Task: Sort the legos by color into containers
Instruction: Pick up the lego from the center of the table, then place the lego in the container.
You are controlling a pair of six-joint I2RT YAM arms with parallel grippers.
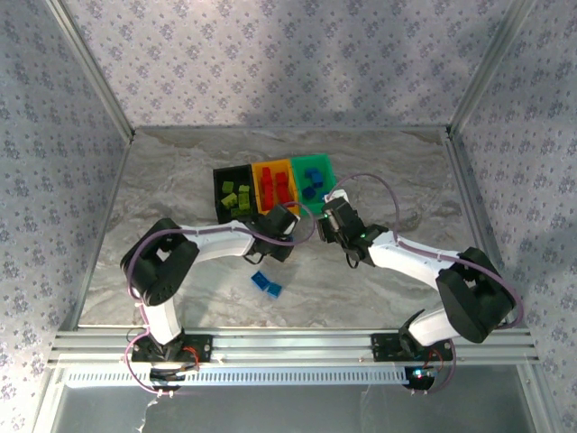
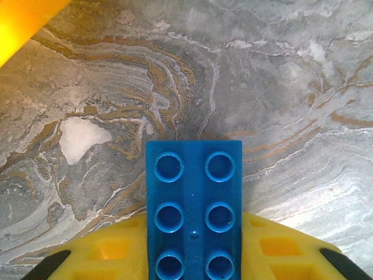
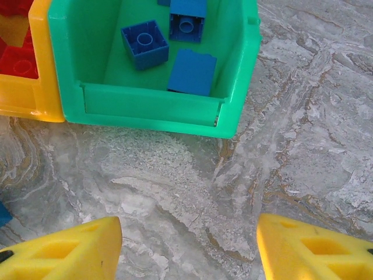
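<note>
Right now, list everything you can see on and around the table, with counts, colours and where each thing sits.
black bin: one, black, left end of the bin row
lime legos: several, lime green, inside the black bin
orange bin: one, yellow-orange, middle of the row
red legos: several, red, inside the orange bin
green bin: one, green, right end of the row
binned blue legos: at least three, blue, inside the green bin
loose blue legos: two, it seems, blue, on the table nearer the arm bases
held blue lego: one, blue, between yellow fingers
table: one, grey marbled
left gripper: yellow fingers, shut on the held blue lego
right gripper: yellow fingers, open, in front of the green bin
</note>
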